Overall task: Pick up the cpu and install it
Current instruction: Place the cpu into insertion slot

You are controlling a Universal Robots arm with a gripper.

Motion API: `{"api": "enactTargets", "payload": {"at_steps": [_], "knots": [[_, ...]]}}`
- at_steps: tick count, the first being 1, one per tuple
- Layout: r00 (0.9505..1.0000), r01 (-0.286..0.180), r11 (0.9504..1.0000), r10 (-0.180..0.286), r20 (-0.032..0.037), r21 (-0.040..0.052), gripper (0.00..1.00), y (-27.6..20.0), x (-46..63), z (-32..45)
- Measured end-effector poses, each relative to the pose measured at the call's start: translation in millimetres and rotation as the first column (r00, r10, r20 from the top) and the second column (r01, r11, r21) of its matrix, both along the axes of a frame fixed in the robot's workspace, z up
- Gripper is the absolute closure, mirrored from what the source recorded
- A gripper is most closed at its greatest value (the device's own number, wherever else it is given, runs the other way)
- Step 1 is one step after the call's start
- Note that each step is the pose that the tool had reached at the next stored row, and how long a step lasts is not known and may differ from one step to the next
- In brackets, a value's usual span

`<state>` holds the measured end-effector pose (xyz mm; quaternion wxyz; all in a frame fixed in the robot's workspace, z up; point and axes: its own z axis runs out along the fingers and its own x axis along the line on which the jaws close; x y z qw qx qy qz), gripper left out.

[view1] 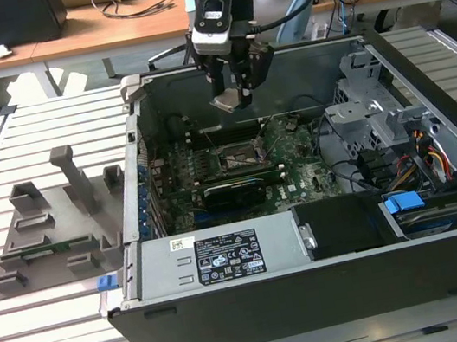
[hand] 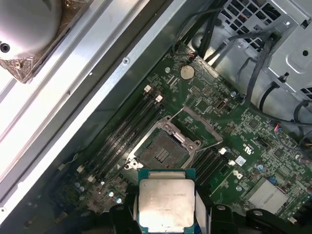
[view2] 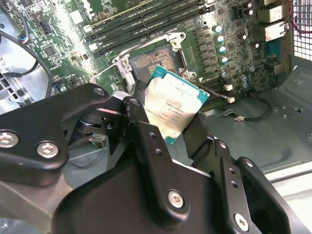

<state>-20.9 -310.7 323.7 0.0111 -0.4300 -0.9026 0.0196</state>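
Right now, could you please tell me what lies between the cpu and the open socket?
Nothing: in the first wrist view the gripper holds the cpu above the socket, whose frame stands open, and the stretch between them is bare.

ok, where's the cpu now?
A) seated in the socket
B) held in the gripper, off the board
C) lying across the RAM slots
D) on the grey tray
B: the gripper is shut on the cpu, and the socket shows open and empty in the first wrist view.
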Motion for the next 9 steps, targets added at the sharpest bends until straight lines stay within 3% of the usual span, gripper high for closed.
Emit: {"api": "enactTargets", "payload": {"at_steps": [9], "knots": [[0.9989,0.048,0.9989,-0.048,0.0,0.0,0.45,0.0,0.0,0.0]]}}
